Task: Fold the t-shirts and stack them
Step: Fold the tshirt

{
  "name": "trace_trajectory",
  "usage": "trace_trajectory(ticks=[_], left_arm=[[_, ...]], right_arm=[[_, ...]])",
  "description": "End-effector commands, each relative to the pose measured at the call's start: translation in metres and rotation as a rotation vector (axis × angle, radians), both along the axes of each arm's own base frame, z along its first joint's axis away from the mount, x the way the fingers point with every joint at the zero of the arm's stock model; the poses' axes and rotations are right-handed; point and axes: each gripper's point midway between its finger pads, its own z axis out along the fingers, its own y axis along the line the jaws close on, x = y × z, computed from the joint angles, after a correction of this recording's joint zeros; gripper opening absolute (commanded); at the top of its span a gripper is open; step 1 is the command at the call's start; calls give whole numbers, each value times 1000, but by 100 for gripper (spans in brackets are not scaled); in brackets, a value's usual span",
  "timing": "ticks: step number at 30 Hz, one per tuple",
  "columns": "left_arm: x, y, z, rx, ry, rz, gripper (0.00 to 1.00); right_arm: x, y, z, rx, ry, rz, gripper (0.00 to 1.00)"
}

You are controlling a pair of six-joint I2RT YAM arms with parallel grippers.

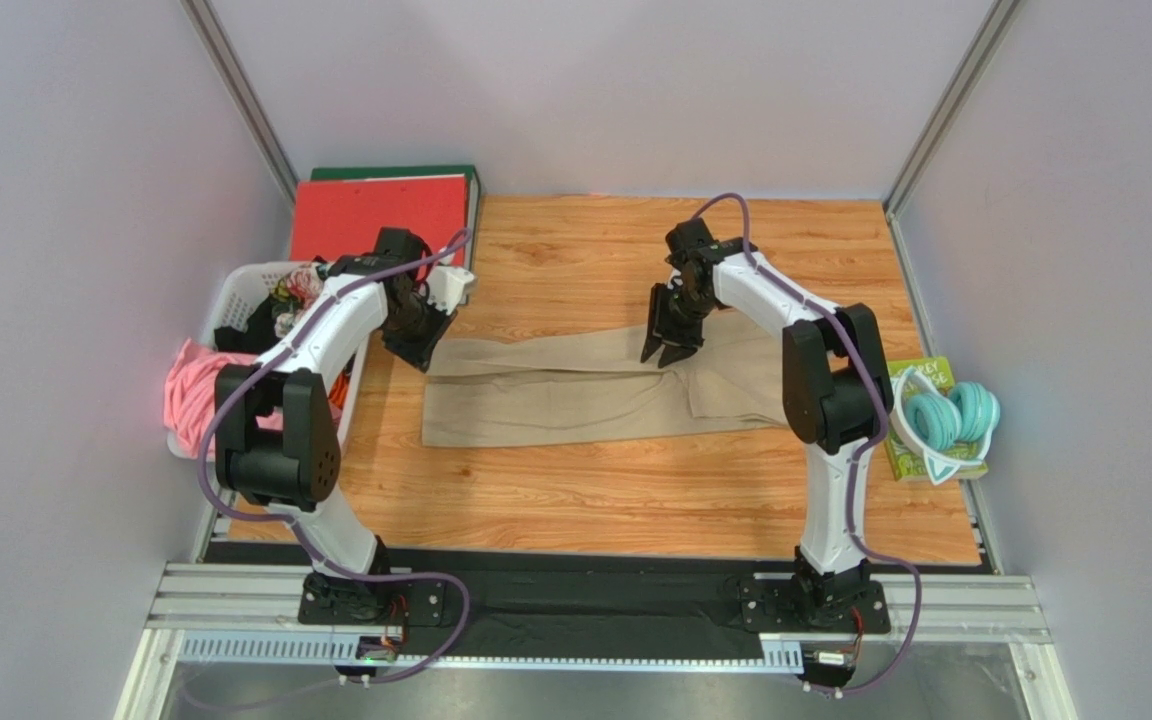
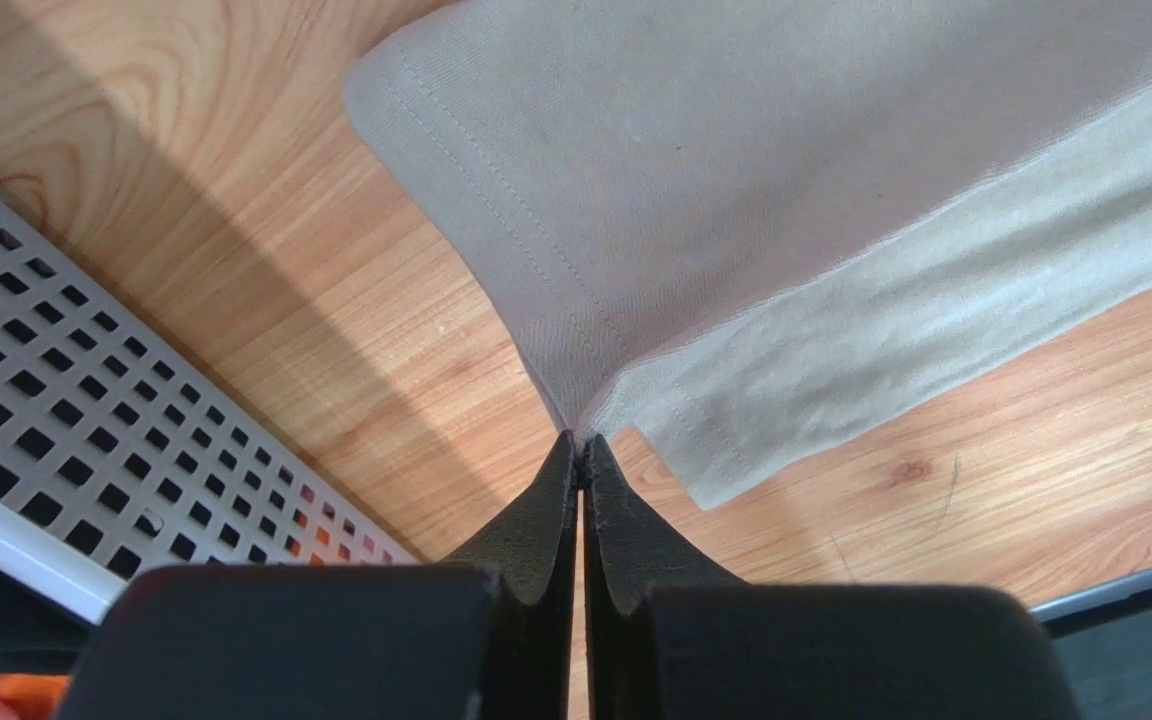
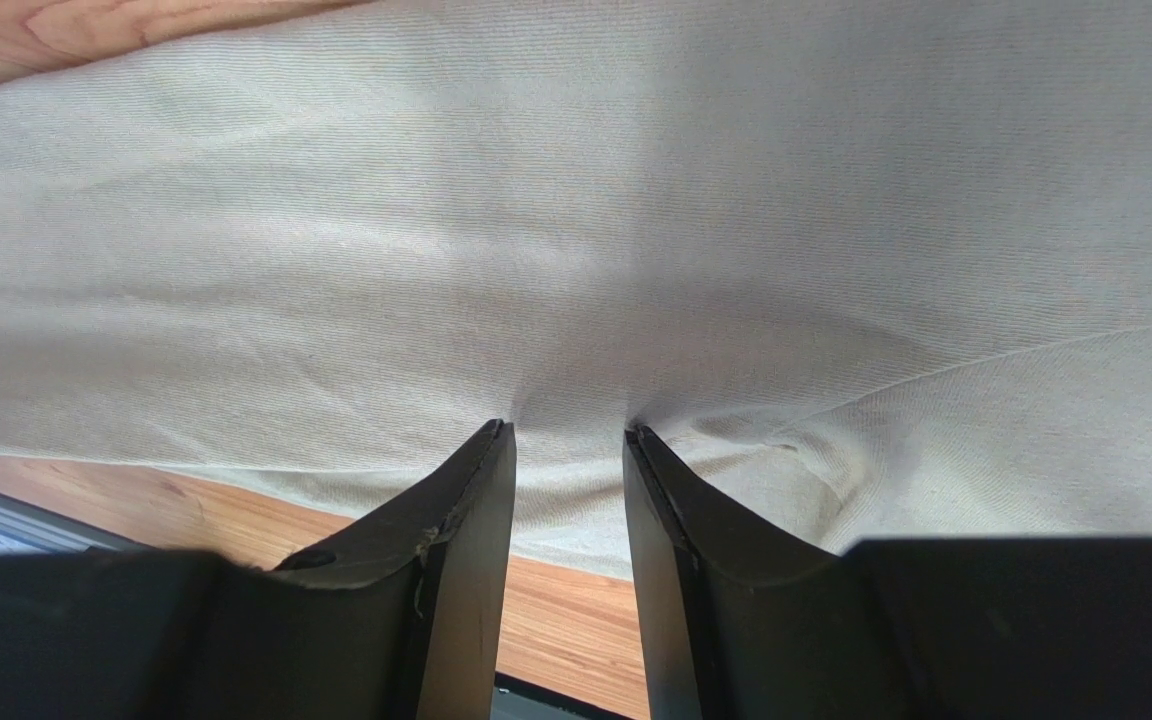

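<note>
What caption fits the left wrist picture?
Left gripper pinching the tan t-shirt's corner beside the white basket.

Tan t-shirt (image 1: 582,393), folded lengthwise, seemingly flat on table

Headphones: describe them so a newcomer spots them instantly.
Start at the wooden table and go to its right edge, beside the right arm's elbow. There lie the headphones on a green packet. Nothing else in view is mint-teal or has round ear cups.

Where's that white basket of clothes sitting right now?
From above, the basket sits at the table's left edge, just left of the left arm, with a red folder behind it and the tan shirt to its right.
</note>
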Motion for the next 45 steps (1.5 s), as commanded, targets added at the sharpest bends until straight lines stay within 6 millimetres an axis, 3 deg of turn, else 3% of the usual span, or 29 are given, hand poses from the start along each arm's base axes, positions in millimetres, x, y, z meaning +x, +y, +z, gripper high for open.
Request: trace_trajectory(ticks=[1, 3, 7, 14, 17, 20, 23, 25, 29, 31, 37, 44, 45], left_arm=[[5, 0, 9, -14, -57, -3, 4], [3, 0, 6, -14, -47, 1, 7], [1, 2, 2, -1, -51, 12, 45], [6, 11, 4, 25, -74, 39, 51], [16, 10, 12, 19, -98, 55, 52], [26, -2, 23, -40, -104, 64, 52], [35, -26, 27, -113, -82, 50, 53], [37, -44, 19, -131, -52, 23, 53], [49, -64, 11, -192, -31, 28, 53], [50, -68, -1, -201, -1, 26, 53], [55, -54, -33, -119, 24, 30, 53], [61, -26, -53, -54, 39, 58, 52], [60, -21, -58, -49, 48, 63, 52]], right_arm=[[5, -1, 23, 23, -68, 10, 38], [4, -1, 25, 22, -72, 14, 38], [4, -3, 27, 22, -68, 14, 38], [-1, -7, 41, 24, -64, 18, 38], [4, -20, 54, 24, -87, -13, 41], [13, -43, 62, 30, -101, -85, 42], [25, -62, 61, 86, -92, -171, 45], [30, -76, 53, 95, -75, -229, 45], [35, -80, 34, 134, -25, -275, 45], [39, -82, 24, 155, 2, -316, 44], [36, -89, 9, 142, 51, -373, 44], [40, -125, 2, 72, 93, -490, 44], [46, -138, 6, 72, 78, -515, 44]])
